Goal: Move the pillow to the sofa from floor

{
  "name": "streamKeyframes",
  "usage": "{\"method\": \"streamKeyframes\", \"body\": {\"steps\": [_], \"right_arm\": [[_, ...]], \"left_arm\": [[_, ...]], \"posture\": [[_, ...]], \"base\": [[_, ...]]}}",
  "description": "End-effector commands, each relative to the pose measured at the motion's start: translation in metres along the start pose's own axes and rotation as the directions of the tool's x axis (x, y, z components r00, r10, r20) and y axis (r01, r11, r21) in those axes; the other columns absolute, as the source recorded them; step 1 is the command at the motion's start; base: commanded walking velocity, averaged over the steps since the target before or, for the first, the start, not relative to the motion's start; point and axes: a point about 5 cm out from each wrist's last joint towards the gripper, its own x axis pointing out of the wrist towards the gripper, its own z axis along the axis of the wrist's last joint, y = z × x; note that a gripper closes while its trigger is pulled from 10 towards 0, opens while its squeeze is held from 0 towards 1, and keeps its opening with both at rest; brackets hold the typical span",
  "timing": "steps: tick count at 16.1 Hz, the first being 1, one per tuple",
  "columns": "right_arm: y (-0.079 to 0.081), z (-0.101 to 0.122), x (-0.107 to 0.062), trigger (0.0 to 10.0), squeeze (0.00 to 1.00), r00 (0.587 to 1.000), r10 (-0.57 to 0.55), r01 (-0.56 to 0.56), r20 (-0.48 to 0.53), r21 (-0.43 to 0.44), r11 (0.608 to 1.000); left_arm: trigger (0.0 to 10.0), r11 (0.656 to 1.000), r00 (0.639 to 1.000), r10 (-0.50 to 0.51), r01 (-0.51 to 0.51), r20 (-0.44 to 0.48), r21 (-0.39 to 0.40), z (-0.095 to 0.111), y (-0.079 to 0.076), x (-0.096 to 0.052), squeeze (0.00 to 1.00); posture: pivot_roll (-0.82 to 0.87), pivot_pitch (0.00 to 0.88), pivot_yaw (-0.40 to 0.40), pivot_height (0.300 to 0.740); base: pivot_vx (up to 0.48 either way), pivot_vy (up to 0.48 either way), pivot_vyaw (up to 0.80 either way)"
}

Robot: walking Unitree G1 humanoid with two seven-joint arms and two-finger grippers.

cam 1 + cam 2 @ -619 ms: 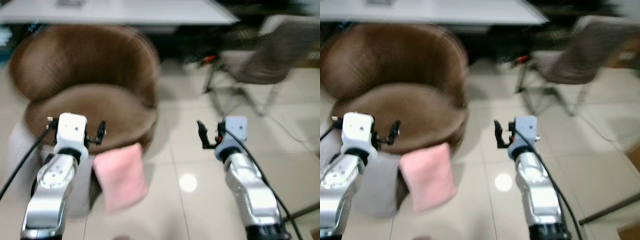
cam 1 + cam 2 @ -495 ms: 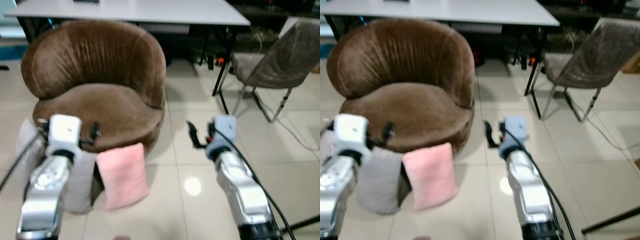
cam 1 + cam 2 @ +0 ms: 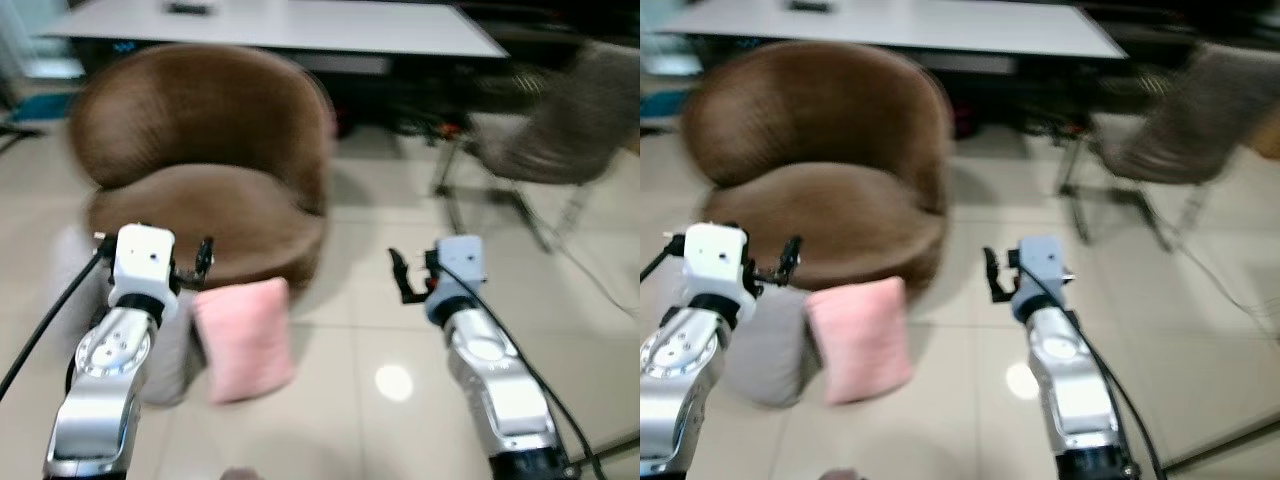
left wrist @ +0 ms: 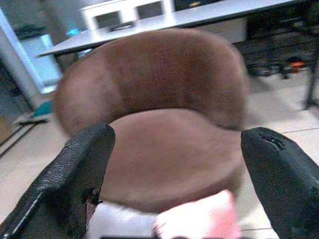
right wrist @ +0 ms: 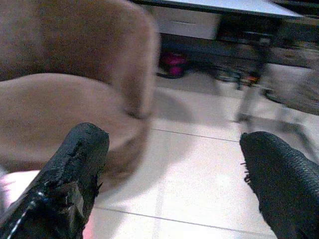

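A pink pillow (image 3: pixel 243 340) stands on the floor tiles, leaning against the front of the round brown sofa (image 3: pixel 200 150). A pale grey pillow (image 3: pixel 768 345) leans beside it on the left. My left gripper (image 3: pixel 152 247) is raised just left of and above the pink pillow, in front of the sofa seat, open and empty. In the left wrist view its fingers (image 4: pixel 75 174) frame the sofa seat (image 4: pixel 169 149) and the pink pillow's top (image 4: pixel 199 221). My right gripper (image 3: pixel 428 272) hovers over bare tiles to the right of the sofa, open with nothing in it.
A white table (image 3: pixel 290 25) runs behind the sofa. A grey chair (image 3: pixel 545 140) on thin metal legs stands at the back right. Pale floor tiles (image 3: pixel 380 400) lie between my arms, with a light glare spot.
The whole picture has shifted and blurred, so the camera has moved. Both grippers stay open and raised in front. The pink pillow still leans on the sofa front.
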Motion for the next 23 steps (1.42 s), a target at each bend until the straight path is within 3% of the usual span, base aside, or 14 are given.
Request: {"method": "streamKeyframes", "body": {"steps": [1, 3, 4, 5, 6, 7, 16, 21, 23], "right_arm": [[-0.002, 0.008, 0.002, 10.0, 1.00, 0.999, -0.013, 0.014, 0.036, -0.019, 1.000], [-0.003, 0.010, 0.002, 10.0, 0.99, 0.998, -0.032, 0.033, 0.048, -0.015, 0.999], [-0.004, 0.010, 0.002, 10.0, 0.81, 0.998, -0.045, 0.046, 0.053, -0.005, 0.999], [-0.005, 0.010, 0.003, 10.0, 0.51, 0.997, -0.059, 0.060, 0.051, -0.019, 0.998], [-0.005, 0.010, 0.003, 10.0, 0.51, 0.997, -0.061, 0.063, 0.050, -0.021, 0.998], [-0.005, 0.010, 0.003, 10.0, 0.00, 0.996, -0.065, 0.067, 0.054, -0.026, 0.997], [-0.024, 0.015, 0.003, 10.0, 0.00, 0.982, -0.169, 0.172, 0.084, -0.039, 0.984], [-0.020, 0.015, 0.004, 10.0, 0.00, 0.988, -0.133, 0.137, 0.079, -0.047, 0.989], [-0.016, 0.015, 0.004, 10.0, 0.00, 0.990, -0.113, 0.117, 0.082, -0.052, 0.992]], "left_arm": [[10.0, 1.000, 1.000, 0.010, -0.010, 0.012, 0.012, 0.003, 0.002, 0.000, 1.00], [10.0, 1.000, 1.000, 0.022, -0.023, 0.019, 0.016, 0.003, 0.004, -0.001, 1.00], [10.0, 0.999, 0.999, 0.026, -0.026, 0.023, 0.024, 0.002, 0.005, -0.001, 1.00], [10.0, 0.999, 0.999, 0.030, -0.031, 0.020, 0.029, 0.001, 0.008, -0.001, 1.00], [10.0, 0.999, 0.999, 0.031, -0.032, 0.019, 0.029, 0.001, 0.008, -0.001, 1.00], [10.0, 0.999, 0.999, 0.033, -0.034, 0.019, 0.032, 0.001, 0.009, -0.002, 1.00], [10.0, 0.999, 0.999, 0.030, -0.031, 0.020, 0.034, 0.000, 0.010, -0.003, 1.00], [10.0, 0.999, 0.999, 0.024, -0.025, 0.025, 0.032, 0.000, 0.008, -0.003, 1.00], [10.0, 0.999, 0.999, 0.024, -0.025, 0.026, 0.032, 0.000, 0.008, -0.004, 1.00]], "posture": [[0.04, 0.000, -0.027, 0.740], [0.04, 0.000, -0.030, 0.740], [0.04, 0.000, -0.031, 0.740], [0.04, 0.000, -0.032, 0.740], [0.04, 0.000, -0.032, 0.740], [0.04, 0.000, -0.034, 0.740], [0.04, 0.000, -0.041, 0.740], [0.04, 0.000, -0.043, 0.740], [0.04, 0.000, -0.043, 0.740]], "base": [[0.304, 0.000, 0.80], [0.319, 0.000, 0.00], [0.319, 0.000, 0.00], [0.322, 0.000, 0.00], [0.322, 0.000, 0.00], [0.322, 0.000, 0.00], [0.363, 0.000, 0.09], [0.389, 0.000, 0.80], [0.392, 0.000, 0.00]]}}
